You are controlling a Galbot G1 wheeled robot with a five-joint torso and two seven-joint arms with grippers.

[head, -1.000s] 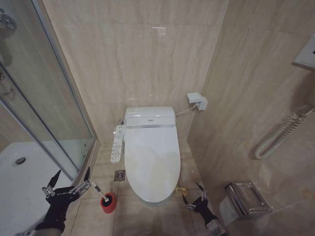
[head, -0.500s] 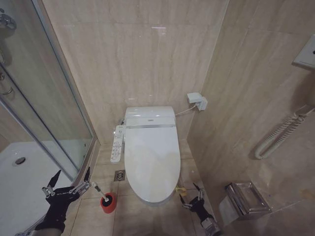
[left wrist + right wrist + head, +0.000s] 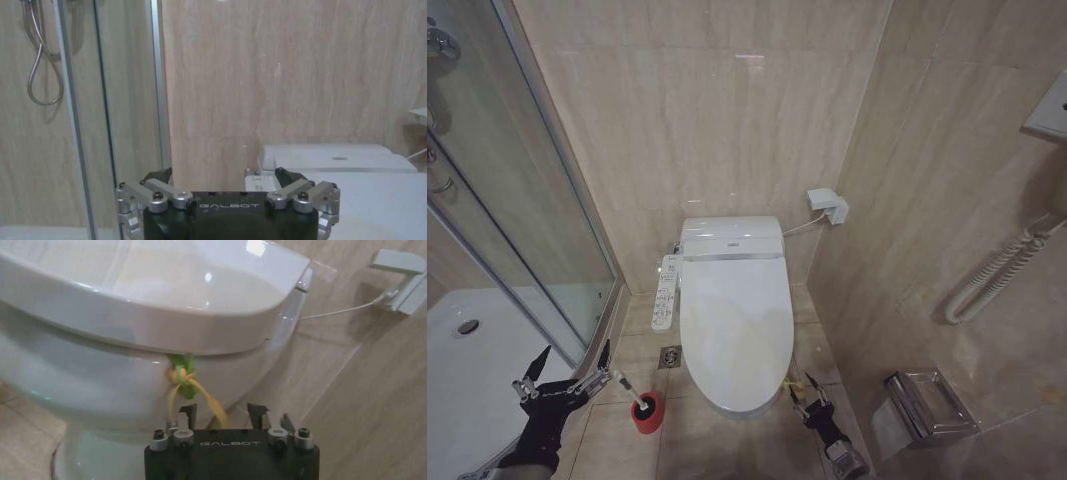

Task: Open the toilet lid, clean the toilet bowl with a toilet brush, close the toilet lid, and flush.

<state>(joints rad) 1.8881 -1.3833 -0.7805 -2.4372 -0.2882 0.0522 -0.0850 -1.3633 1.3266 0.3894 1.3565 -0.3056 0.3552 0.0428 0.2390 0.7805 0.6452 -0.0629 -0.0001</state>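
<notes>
glossy white oval toilet lid (image 3: 733, 325) lies closed over the bowl; nothing yet done. right gripper (image 3: 218, 416), fingers parted, straddles the green-yellow band (image 3: 189, 385) at its rim. left gripper (image 3: 565, 364) hangs spread near the white-handled toilet brush (image 3: 634, 395) in its cup.

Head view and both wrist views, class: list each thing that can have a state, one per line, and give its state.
Glossy white plastic toilet lid: closed, flat over the bowl.
Thin white toilet brush: standing in its red cup holder, untouched.
Green-yellow band: knotted at the lid's edge, hanging loose.
Left gripper: open, empty.
Right gripper: open beside the band.
</notes>
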